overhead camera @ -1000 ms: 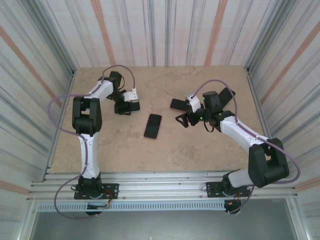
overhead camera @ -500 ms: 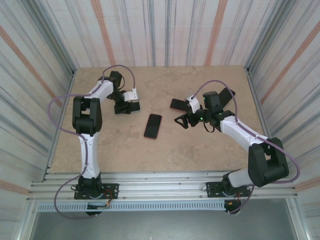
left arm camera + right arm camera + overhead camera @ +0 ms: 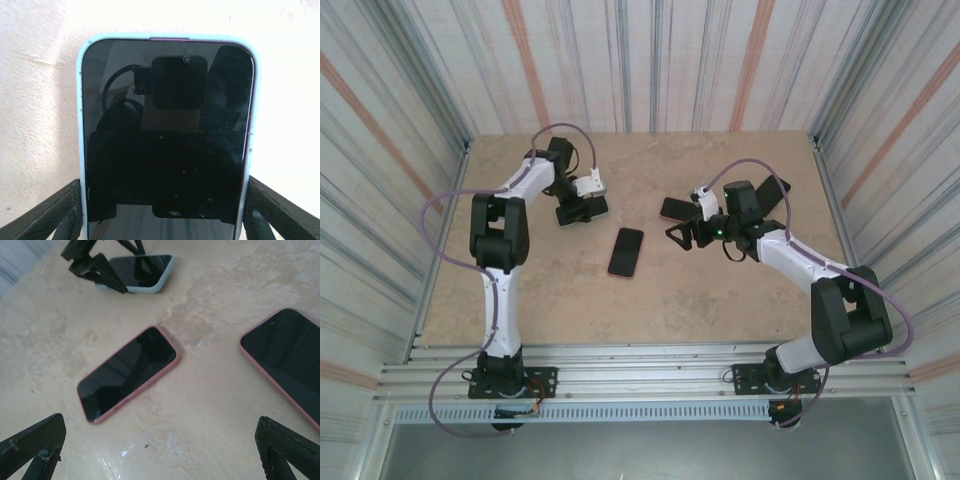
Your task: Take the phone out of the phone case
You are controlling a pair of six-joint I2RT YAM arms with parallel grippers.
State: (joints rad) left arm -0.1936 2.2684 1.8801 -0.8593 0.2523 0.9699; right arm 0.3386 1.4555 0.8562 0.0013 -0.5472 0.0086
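The phone [image 3: 167, 135] sits fully seated in its light-blue phone case [image 3: 167, 37], screen up and dark, the case lip unbroken round the top and both long sides; it is held tilted, a little off the tabletop [image 3: 215, 295], at about ten o'clock from the middle as the top camera sees it; the left tool [image 3: 164, 185] straddles its near end, one finger against each long side of the case, so it looks pinched across the width; the right tool [image 3: 160, 422] hangs over the tabletop with its fingers spread wide and nothing between them, well apart from the blue case, which shows at eleven o'clock in its own camera; below and ahead of it lies a pink-cased phone [image 3: 127, 375], and a second pink-cased phone [image 3: 285, 362] lies at three o'clock; by my reading the step in hand is securing the cased phone, with the extraction not yet begun; the next move probably calls for the right tool to travel over to the blue case and work a corner of the lip off the phone while the left tool steadies the case.
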